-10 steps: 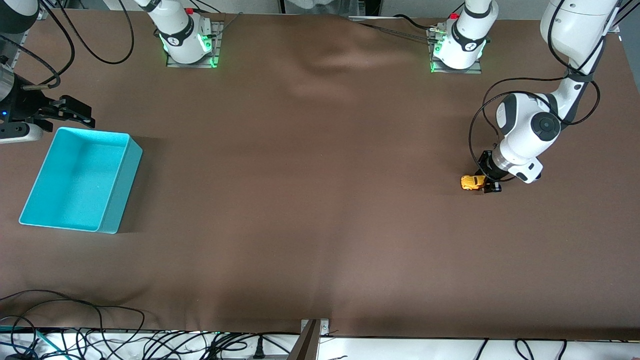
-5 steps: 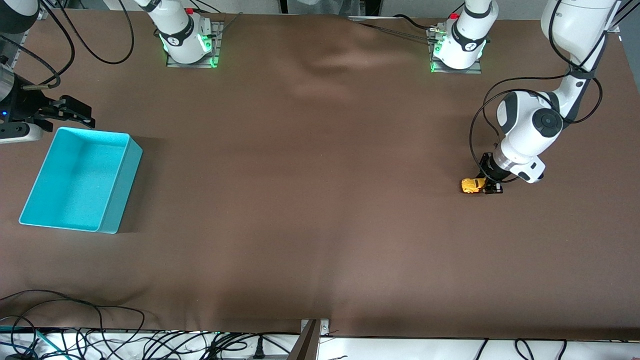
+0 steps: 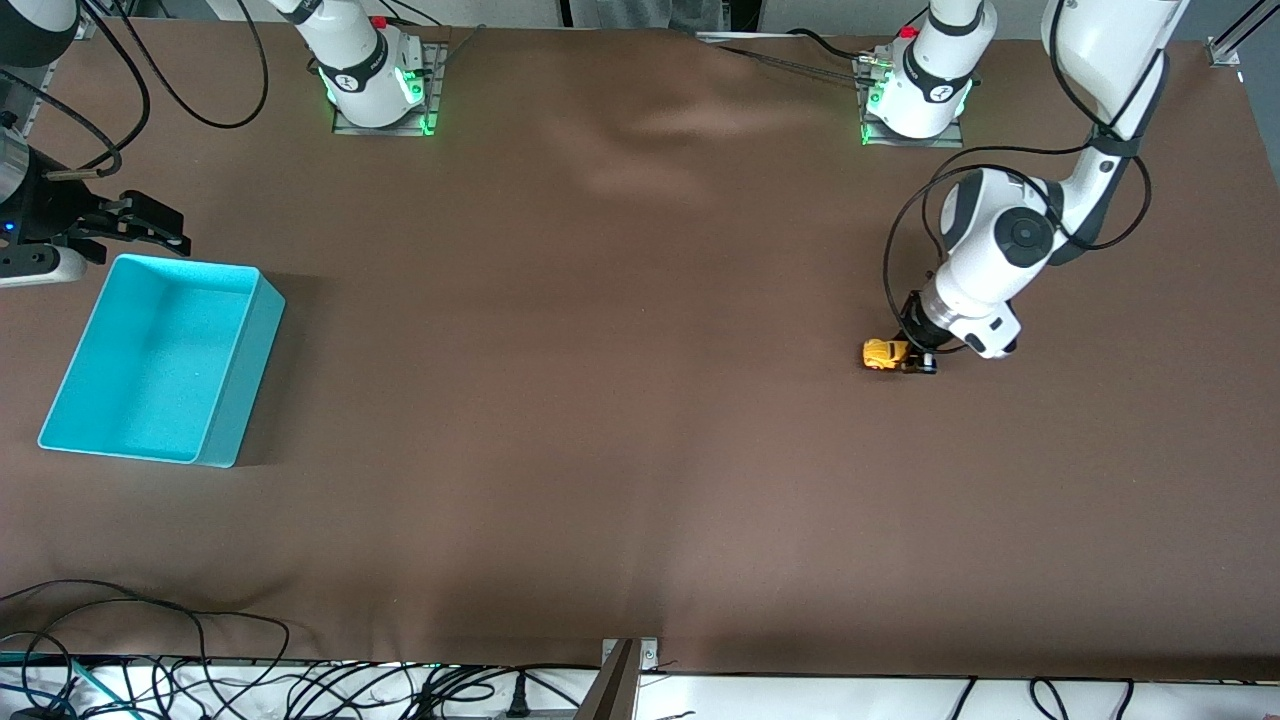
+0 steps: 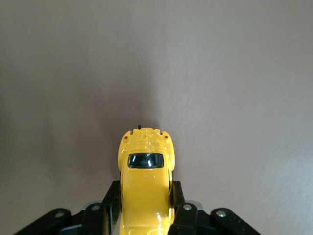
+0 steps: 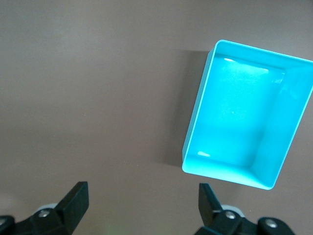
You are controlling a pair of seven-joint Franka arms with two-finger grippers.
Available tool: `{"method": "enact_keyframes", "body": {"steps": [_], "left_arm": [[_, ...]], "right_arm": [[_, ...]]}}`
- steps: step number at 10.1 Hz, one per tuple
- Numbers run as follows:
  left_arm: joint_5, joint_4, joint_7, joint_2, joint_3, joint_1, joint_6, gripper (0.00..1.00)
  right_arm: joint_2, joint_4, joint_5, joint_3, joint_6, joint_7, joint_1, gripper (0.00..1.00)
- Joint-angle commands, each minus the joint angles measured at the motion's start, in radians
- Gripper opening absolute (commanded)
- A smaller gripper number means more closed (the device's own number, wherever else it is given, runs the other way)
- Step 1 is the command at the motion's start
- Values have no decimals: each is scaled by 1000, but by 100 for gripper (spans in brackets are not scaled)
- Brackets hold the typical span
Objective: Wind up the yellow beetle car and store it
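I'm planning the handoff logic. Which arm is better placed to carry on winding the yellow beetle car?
Left. The left gripper is already shut on the yellow beetle car at its end of the table. The right gripper waits open beside the turquoise bin, with nothing in it.

One car (image 3: pixel 884 354), yellow, sits on the brown table (image 3: pixel 640 400), well apart from the bin. One bin (image 3: pixel 160 358), teal, lies toward the right arm's end. Two grippers: the left gripper (image 3: pixel 915 362) at the car, the right gripper (image 3: pixel 150 225) just beside the bin
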Motion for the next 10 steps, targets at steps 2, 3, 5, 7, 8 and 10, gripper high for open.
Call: {"method": "enact_keyframes", "body": {"steps": [2,3,5,7,8,10], "left_arm": [[60,2,-67,29,6,-13,-11,0],[112,4,-103,40,10,-13,-11,0],[203,4,-138,65,16,1,-11,0],[222,5,-138,66,26,24,-8,0],[225,10,-137,72,28,39,-8,0],[257,14,-137,75,61,53,-8,0]], "right_arm": [[3,11,0,0,-7,-6,2,100],[3,11,0,0,-7,-6,2,100],[3,12,0,0,-7,-6,2,100],[3,12,0,0,-7,-6,2,100],[3,12,0,0,-7,-6,2,100],[3,12,0,0,-7,-7,1,100]]}}
